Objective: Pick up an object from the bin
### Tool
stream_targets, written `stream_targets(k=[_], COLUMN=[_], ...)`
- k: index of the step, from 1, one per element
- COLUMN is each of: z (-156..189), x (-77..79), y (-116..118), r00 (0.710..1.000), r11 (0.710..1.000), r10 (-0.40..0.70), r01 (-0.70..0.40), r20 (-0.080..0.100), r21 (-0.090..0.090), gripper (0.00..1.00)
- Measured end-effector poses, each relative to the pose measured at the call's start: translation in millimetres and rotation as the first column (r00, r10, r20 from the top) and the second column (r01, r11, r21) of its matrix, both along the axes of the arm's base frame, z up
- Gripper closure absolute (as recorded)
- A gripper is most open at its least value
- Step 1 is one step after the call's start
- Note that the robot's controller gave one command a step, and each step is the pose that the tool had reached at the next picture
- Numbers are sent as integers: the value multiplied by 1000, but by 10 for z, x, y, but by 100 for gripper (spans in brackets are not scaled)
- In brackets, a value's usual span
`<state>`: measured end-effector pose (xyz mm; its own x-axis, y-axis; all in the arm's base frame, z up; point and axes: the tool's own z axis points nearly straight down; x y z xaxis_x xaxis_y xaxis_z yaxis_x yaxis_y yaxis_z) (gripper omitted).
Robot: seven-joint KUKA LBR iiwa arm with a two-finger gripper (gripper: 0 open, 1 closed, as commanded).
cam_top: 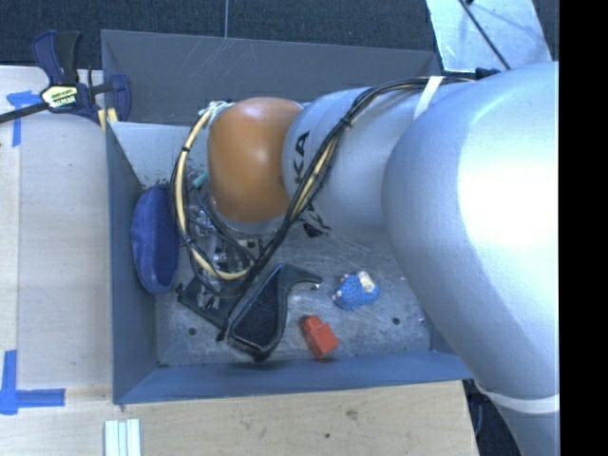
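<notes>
A dark, finely textured floor covering (285,3), charcoal to near black, spreads across the top of the camera view. A thin pale line (227,3) runs straight down over it from the upper edge. At the upper right lies a pale bluish-white flat sheet (480,27) with angled edges, brightly lit. Thin black rods (472,0) cross its upper part. A light tan wood-grain surface (52,255), possibly a tabletop, lies along the left side and continues along the bottom, where small dark specks mark it. The light falls evenly, with soft shadows.
</notes>
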<state>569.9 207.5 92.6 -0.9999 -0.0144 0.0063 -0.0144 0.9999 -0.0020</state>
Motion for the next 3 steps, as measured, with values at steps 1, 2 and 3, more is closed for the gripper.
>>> stream_targets(k=[1,2,3], z=[-200,-191,2321], x=[-612,-600,-649], y=[-597,-589,-636], r00=[989,989,998], r11=[989,989,998], r10=[148,147,57], r01=[-148,-147,-57], r20=[8,11,18], r21=[2,3,5], gripper=[0,100,100])
